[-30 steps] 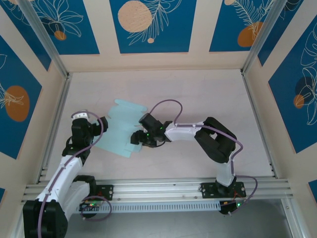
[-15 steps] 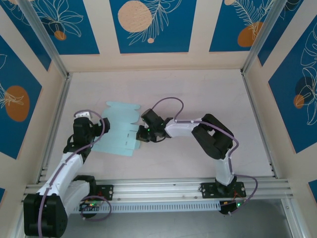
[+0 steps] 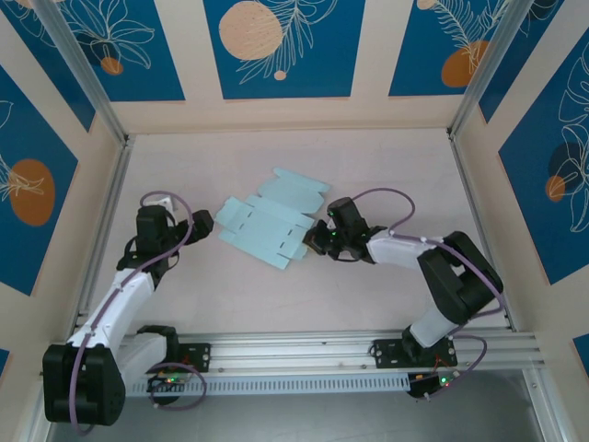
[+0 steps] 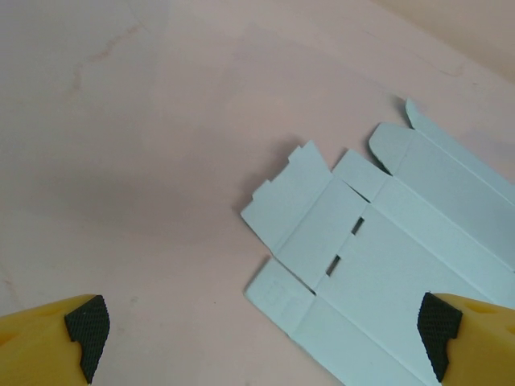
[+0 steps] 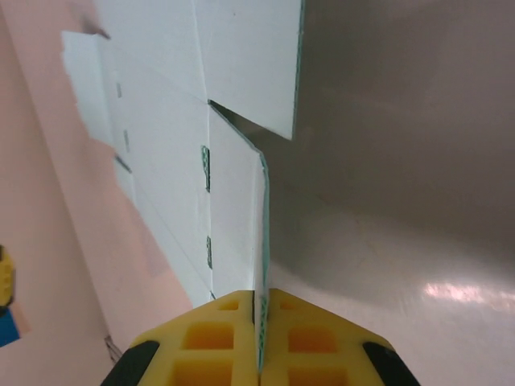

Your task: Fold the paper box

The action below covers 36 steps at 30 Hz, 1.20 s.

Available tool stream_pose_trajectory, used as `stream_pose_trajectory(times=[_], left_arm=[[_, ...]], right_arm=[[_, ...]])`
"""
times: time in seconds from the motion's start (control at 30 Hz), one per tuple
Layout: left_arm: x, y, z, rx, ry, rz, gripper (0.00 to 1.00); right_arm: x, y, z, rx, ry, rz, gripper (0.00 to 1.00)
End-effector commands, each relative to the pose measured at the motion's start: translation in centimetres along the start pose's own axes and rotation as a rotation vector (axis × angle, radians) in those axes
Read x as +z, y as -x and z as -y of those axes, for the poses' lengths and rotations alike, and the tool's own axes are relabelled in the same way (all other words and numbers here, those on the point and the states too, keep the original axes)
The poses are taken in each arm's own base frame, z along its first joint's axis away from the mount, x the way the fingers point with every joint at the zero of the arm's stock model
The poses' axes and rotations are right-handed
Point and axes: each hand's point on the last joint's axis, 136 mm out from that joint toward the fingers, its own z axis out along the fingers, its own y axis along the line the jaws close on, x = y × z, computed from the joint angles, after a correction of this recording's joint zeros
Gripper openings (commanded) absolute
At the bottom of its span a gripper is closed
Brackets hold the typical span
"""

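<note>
— What is the right gripper point(image 5: 259, 312) doing?

— It is pinching the paper box point(image 5: 173, 137). Its two yellow fingers point(image 5: 216, 323) are pressing together, and the thin edge of the sheet is standing between them, so there is no gap.

— And from above?

— In the top view the right gripper point(image 3: 319, 241) is holding the right edge of the paper box point(image 3: 265, 223). From there the sheet is stretching to the left, across the middle of the bench point(image 3: 396, 166). It is an unfolded, pale blue sheet with flaps and small slots.

— Is it lying flat?

— Mostly, yes. Near the right gripper, though, the held part is rising off the bench point(image 5: 402, 185) and is throwing a shadow under it.

— What about the left gripper point(image 3: 199, 228)?

— It is standing wide open and is holding nothing. In the top view it is pointing at the left end of the sheet, just beside it. It is not touching.

— What is its own camera showing?

— The left gripper point(image 4: 262, 324) has its black pads point(image 4: 87, 325) far apart at the two lower corners. The paper box point(image 4: 394, 249) is lying ahead of it on the bench point(image 4: 121, 121), more toward the right finger. The near corner of the sheet is reaching down between the two fingers.
</note>
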Motion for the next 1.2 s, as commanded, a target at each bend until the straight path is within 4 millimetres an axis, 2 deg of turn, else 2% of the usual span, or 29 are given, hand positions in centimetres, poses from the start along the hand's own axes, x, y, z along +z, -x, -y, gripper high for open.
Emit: stream_pose_trajectory(times=[0.0, 0.13, 0.3, 0.47, 0.57, 0.7, 0.9, 1.17], left_arm=[[0.4, -1.5, 2.3, -0.145, -0.129, -0.057, 1.00], [0.8, -3.5, 4.1, -0.245, -0.208, -0.094, 0.98], [0.7, -7.0, 6.8, -0.335, -0.289, -0.167, 0.93], [0.1, -10.0, 7.5, -0.425, -0.299, -0.226, 0.95], [-0.3, -10.3, 7.8, -0.496, -0.328, -0.204, 0.97], [-0.2, -10.8, 8.1, -0.500, -0.314, -0.215, 0.98], [1.3, -11.0, 9.3, -0.548, -0.338, -0.221, 0.99], [3.5, -12.1, 10.8, -0.560, -0.341, -0.265, 0.98]], right_arm=[[-1.8, 0.2, -2.5, 0.069, 0.114, 0.019, 0.00], [-3.4, 0.3, -3.5, 0.107, 0.149, 0.050, 0.00], [-5.2, 0.8, -4.3, 0.115, 0.179, 0.110, 0.00], [-6.0, 0.8, -5.0, 0.098, 0.203, 0.145, 0.00], [-5.9, 0.5, -5.2, 0.084, 0.204, 0.148, 0.00], [-5.0, 0.0, -5.2, 0.072, 0.195, 0.137, 0.00], [-3.6, -1.0, -5.1, 0.073, 0.197, 0.102, 0.00], [-2.6, -1.9, -5.5, 0.064, 0.195, 0.072, 0.00]])
